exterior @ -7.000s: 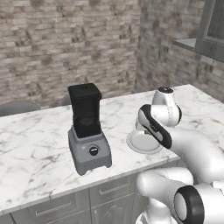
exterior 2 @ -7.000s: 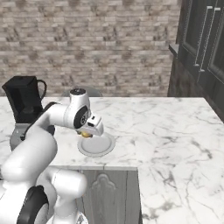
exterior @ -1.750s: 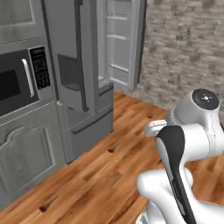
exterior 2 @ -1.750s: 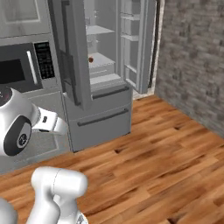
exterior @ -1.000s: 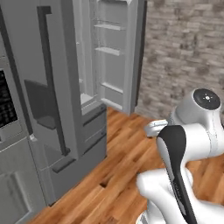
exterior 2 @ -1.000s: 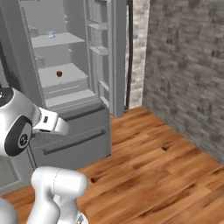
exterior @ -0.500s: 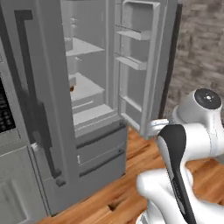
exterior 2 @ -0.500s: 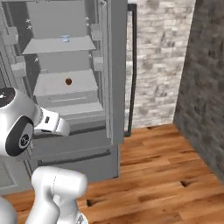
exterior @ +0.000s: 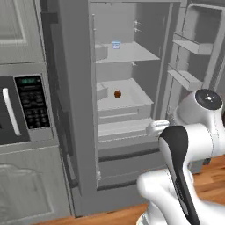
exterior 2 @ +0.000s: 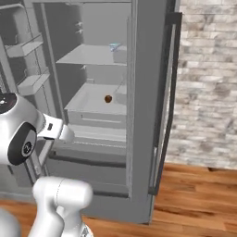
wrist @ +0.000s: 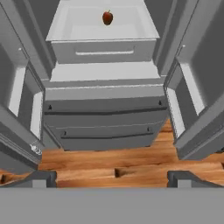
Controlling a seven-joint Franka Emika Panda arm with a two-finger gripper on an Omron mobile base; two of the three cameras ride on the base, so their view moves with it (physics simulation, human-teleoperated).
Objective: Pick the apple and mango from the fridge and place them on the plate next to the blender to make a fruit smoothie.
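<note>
The fridge (exterior: 74, 96) stands right in front of me with both doors swung wide; it also shows as fridge (exterior 2: 148, 92) and fridge (wrist: 103, 118). On its lower white shelf lies the apple (exterior: 117, 94), small and dark red, seen too as apple (exterior 2: 108, 98) and apple (wrist: 107, 17). My gripper (wrist: 112, 178) is open with nothing between its fingers, held low and well short of the shelf, above the freezer drawers. The mango, the plate and the blender are out of view.
A small pale blue tub (exterior: 116, 44) sits on the upper shelf. The black-panelled microwave (exterior: 22, 110) is left of the fridge. Door bins (exterior: 184, 79) jut out on both sides. A brick wall (exterior 2: 208, 83) and wooden floor (exterior 2: 194, 199) lie to the right.
The base has driven and turned toward the fridge, so the whole picture shifted; the open fridge now fills the front, closer and nearly head-on. The gripper stays open.
</note>
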